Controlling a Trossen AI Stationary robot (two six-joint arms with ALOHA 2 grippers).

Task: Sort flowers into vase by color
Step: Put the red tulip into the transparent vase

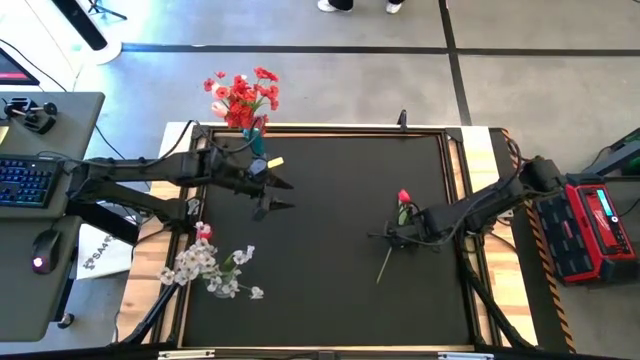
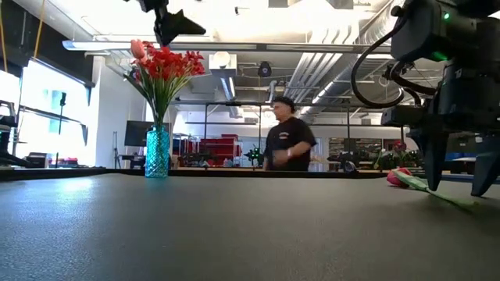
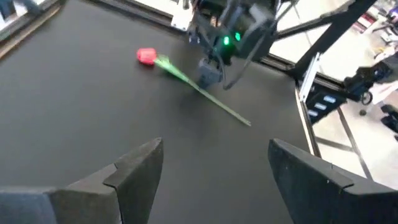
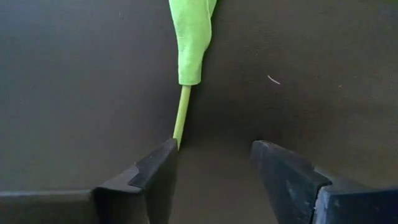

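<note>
A single red tulip-like bud lies flat on the black table, right of the middle; its green stem points toward the near edge. My right gripper is down at the table, open, astride that stem below a leaf. My left gripper hangs open in the air left of the middle, and the bud shows far ahead of it. A bunch of red blooms stands in a teal vase at the far left edge. A spray of white blossoms sits at the near left corner. My right gripper stands open from above with its fingers across the stem. The stem runs up to the tip of one finger and disappears behind it. I cannot tell whether that finger touches it. The flower lies flat on the table.
The black table top is bare between the flowers. A raised frame runs round its edge. A desk with a keyboard stands to the left and a red case to the right. A person stands in the room beyond the far edge.
</note>
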